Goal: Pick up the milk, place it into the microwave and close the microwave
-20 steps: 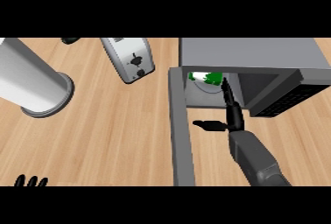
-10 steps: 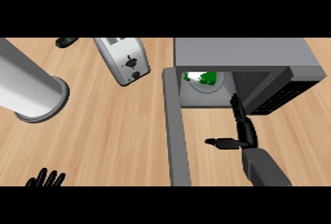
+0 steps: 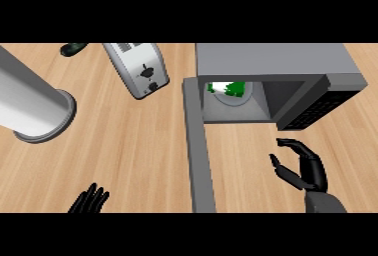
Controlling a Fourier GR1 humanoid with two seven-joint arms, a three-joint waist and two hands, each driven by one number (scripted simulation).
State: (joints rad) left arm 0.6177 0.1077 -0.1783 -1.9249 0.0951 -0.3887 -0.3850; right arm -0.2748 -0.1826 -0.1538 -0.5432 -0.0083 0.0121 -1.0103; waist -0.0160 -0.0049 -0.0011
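Hovering over the wooden surface (image 3: pixel 133 145) in front of the microwave, your right hand (image 3: pixel 304 167) holds nothing: its fingers are gently curved and spread apart from the thumb, with bare wood showing between them. You can see it just below the microwave's mouth, towards the control-panel side, clear of the cabinet.

Moving outward from the hand, the microwave (image 3: pixel 273 60) stands with its cavity exposed. Its door (image 3: pixel 198 150) is swung fully out and runs as a long grey strip down the view, from the cabinet's left corner to the lower edge. The dark control panel (image 3: pixel 319 107) sits at the right of the opening.

Look into the cavity and you find the milk (image 3: pixel 229 89), a white carton with green markings, resting on the pale round turntable (image 3: pixel 238 99) at the back. Only part of the carton shows under the cabinet's top, so you cannot tell whether it stands upright or lies on its side.

Farther left, a silver toaster (image 3: pixel 136 70) lies angled on the surface, well apart from the microwave. A small dark object (image 3: pixel 73 48) sits near the top edge beside it; what it is you cannot tell. A large grey cylinder (image 3: pixel 29 102) with a flared base fills the left side.

Your left hand (image 3: pixel 90 201) rests at the lower edge, fingers straight and pointing up, holding nothing.
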